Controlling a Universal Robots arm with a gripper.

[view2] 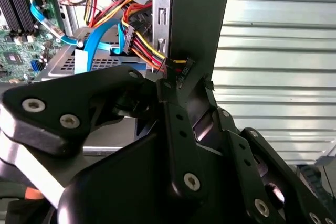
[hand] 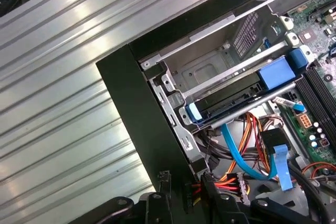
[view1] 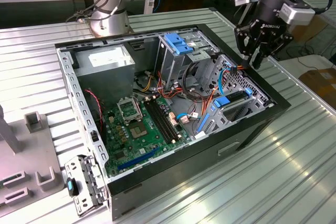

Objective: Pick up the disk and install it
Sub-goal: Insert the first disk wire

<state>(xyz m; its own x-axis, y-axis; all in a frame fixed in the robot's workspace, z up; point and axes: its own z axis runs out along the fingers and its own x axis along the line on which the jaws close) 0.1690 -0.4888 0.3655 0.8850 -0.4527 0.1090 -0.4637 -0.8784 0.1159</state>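
Abv case edge [view1: 274, 96] hangs end effector [view1: 258, 59], grip state unclear; disk [hand: 236, 96] in bay [hand: 210, 62], open table [view1: 296, 156] outboard.

Table [view1: 294, 171]: ribbed metal, bright, glossy, lower right of the exterior view; computer case [view1: 210, 153]: matt black outer wall, bare grey sheet metal inside; disk [hand: 231, 97]: dark body, smooth bright blue plastic carrier; gripper [view1: 257, 59]: matt black, bright screw heads [view2: 191, 182]; motherboard [view1: 142, 129]: green, glossy.
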